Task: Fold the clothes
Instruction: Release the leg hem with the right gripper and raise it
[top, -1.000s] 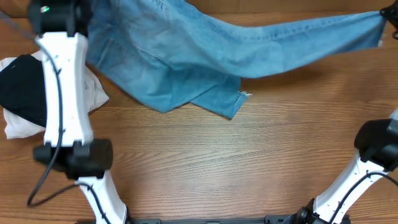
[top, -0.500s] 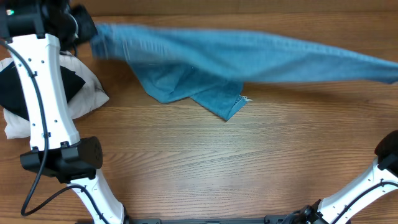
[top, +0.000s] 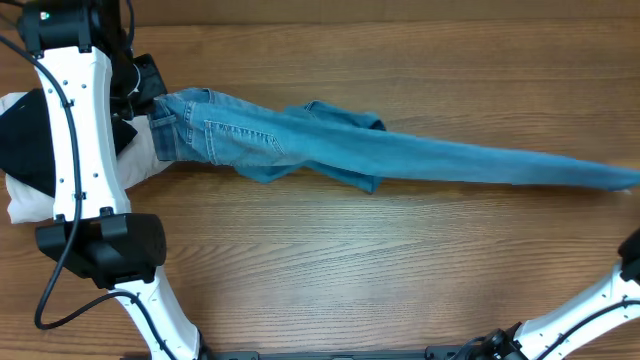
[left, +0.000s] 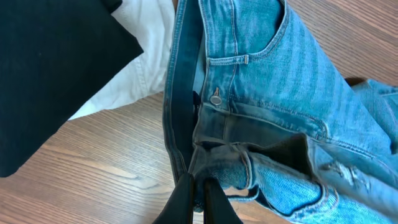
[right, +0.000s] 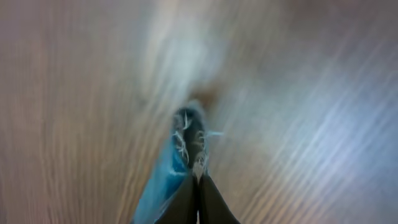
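Observation:
The clothes, light blue denim jeans (top: 400, 155), are stretched in a long narrow band across the table from left to the right edge. My left gripper (top: 148, 92) holds the waist end beside the pile at left. In the left wrist view the gripper (left: 198, 186) is shut on the waistband of the jeans (left: 280, 93), near the button. My right gripper is past the overhead view's right edge. The blurred right wrist view shows it (right: 198, 177) shut on the frayed ankle hem (right: 186, 140) of the jeans.
A black folded garment (top: 25, 140) lies on a white folded garment (top: 25, 205) at the far left, just left of the jeans' waist. Both also show in the left wrist view, black (left: 56, 68) and white (left: 143, 68). Bare wooden table (top: 350, 260) lies in front.
Both grippers have come down and toward the front with the jeans. The cloth, spread wide in the air before, is now drawn into a narrow taut band low over the table.

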